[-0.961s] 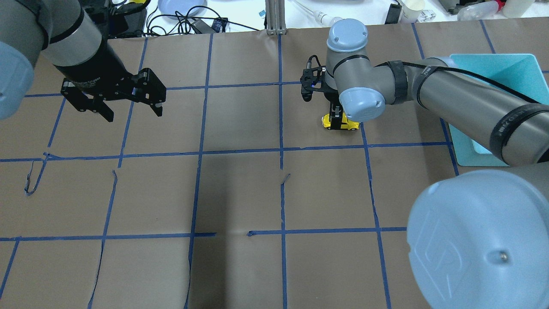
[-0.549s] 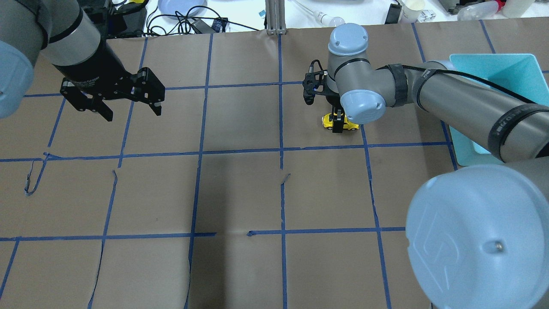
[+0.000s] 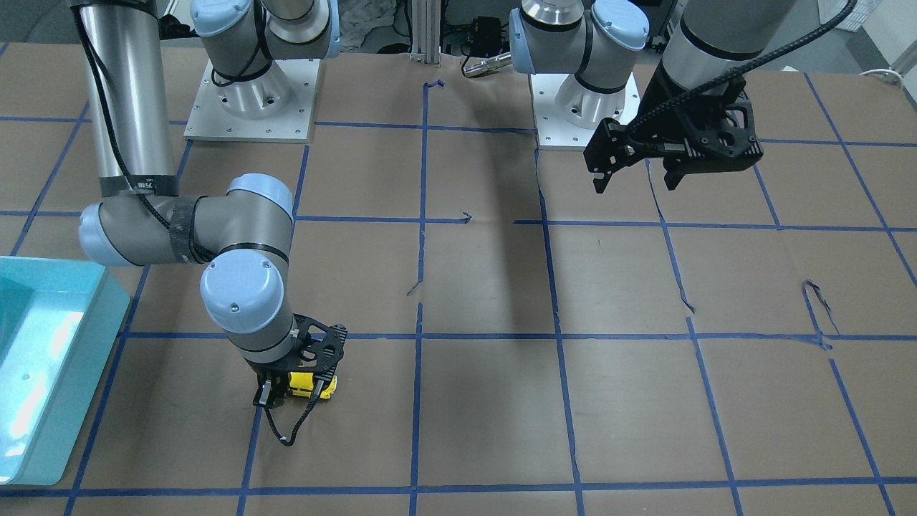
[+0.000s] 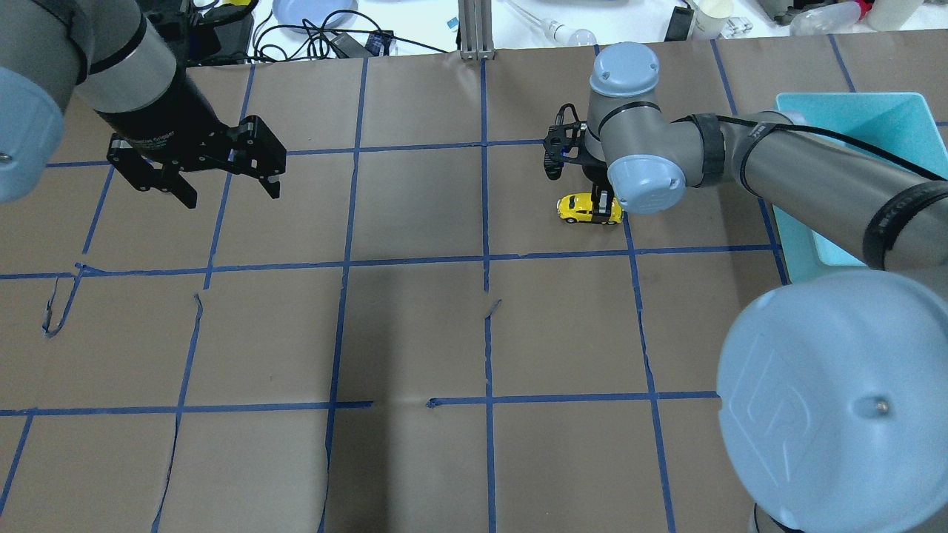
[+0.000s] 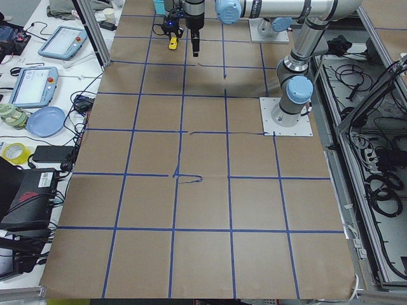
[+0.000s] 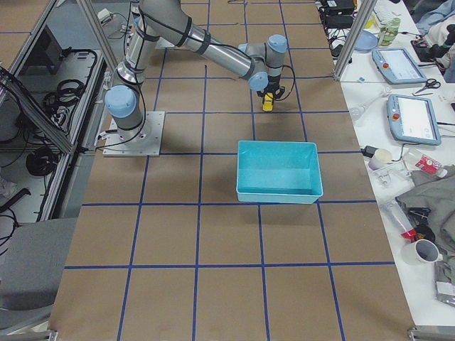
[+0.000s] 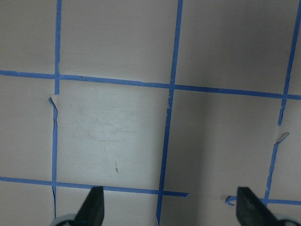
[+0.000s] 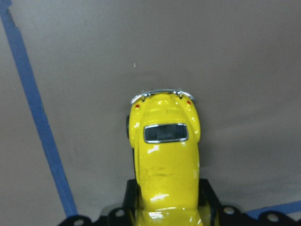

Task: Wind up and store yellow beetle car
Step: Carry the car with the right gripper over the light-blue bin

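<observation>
The yellow beetle car (image 4: 581, 208) stands on the brown paper to the right of the table's middle. It also shows in the front view (image 3: 326, 388) and both side views (image 5: 172, 43) (image 6: 268, 104). My right gripper (image 4: 606, 210) points straight down over the car's right half. In the right wrist view the car (image 8: 165, 155) runs away from the camera, rear window up, and the two fingers (image 8: 208, 195) press on its sides toward the front. My left gripper (image 4: 231, 197) is open and empty, held above the paper at far left; its fingertips (image 7: 94, 203) frame bare paper.
A teal bin (image 4: 874, 126) stands at the right edge, to the right of the car and partly under my right forearm; it shows in the front view (image 3: 93, 358) and the right side view (image 6: 277, 144). Blue tape lines grid the paper. Cables and clutter lie beyond the far edge.
My right arm and gripper have shifted a little to the right and come down onto the car. The car has stayed where it was. The left gripper has barely moved.
</observation>
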Robot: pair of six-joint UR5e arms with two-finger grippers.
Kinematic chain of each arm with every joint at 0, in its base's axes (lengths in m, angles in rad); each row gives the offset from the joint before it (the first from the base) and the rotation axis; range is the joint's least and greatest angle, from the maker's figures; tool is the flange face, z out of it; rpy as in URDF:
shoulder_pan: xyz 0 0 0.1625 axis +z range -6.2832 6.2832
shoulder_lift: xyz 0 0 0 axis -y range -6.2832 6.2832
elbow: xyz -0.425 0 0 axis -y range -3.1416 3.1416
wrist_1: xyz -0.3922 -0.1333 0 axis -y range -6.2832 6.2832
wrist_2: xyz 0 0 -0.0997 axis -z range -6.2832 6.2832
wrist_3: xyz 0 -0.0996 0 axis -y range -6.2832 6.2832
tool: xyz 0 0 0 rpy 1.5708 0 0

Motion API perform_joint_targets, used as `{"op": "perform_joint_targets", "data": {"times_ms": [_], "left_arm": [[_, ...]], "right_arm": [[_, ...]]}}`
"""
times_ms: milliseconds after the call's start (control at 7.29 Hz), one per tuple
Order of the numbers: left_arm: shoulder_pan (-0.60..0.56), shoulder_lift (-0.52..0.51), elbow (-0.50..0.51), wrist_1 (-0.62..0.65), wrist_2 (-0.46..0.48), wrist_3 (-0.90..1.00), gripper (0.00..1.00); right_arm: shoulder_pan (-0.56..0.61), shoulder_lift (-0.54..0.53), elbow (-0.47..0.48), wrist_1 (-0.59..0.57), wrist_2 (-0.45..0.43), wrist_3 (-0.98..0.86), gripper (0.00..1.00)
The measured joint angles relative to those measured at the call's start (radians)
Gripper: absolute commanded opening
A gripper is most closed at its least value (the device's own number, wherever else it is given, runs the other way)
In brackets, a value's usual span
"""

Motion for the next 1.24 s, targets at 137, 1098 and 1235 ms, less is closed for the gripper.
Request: {"op": "perform_joint_targets", "data": {"times_ms": [137, 1098, 1235], "left_arm": [[0.000, 0.000, 0.000, 0.000, 0.000, 0.000, 1.00], [0.001, 0.005, -0.001, -0.001, 0.001, -0.002, 1.00], [0.001, 0.005, -0.001, -0.001, 0.001, -0.001, 1.00]], "right_arm": [[-0.004, -0.018, -0.007, 0.003, -0.001, 0.006, 0.00], [-0.589, -0.187, -0.085, 0.124, 0.073, -0.551, 0.00], [-0.655, -0.168, -0.093, 0.128, 0.084, -0.675, 0.00]]}}
